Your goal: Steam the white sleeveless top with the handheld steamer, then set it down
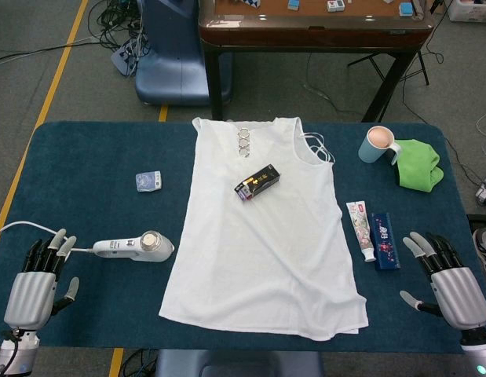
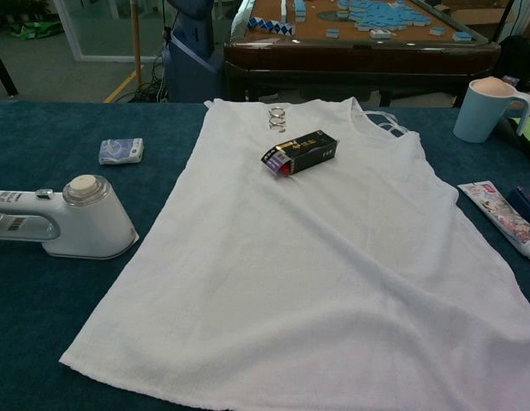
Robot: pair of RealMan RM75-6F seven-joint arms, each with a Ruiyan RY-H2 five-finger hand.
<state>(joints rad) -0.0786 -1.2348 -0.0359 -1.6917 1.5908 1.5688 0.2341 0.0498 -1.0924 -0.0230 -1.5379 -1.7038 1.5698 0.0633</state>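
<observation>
Visibly smooth white top (image 1: pixel 262 236), seemingly cotton

The white sleeveless top (image 1: pixel 262 236) lies spread flat; the white handheld steamer (image 1: pixel 134 247) lies just beside its left hem.

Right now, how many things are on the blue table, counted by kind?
Garment: 1, white sleeveless top
Steamer: 1, handheld steamer
Boxes: 2, dark box, blue box
Tube: 1, toothpaste tube
Mug: 1, light blue mug
Cloth: 1, green cloth
Packet: 1, small blue packet
Total: 8
</observation>
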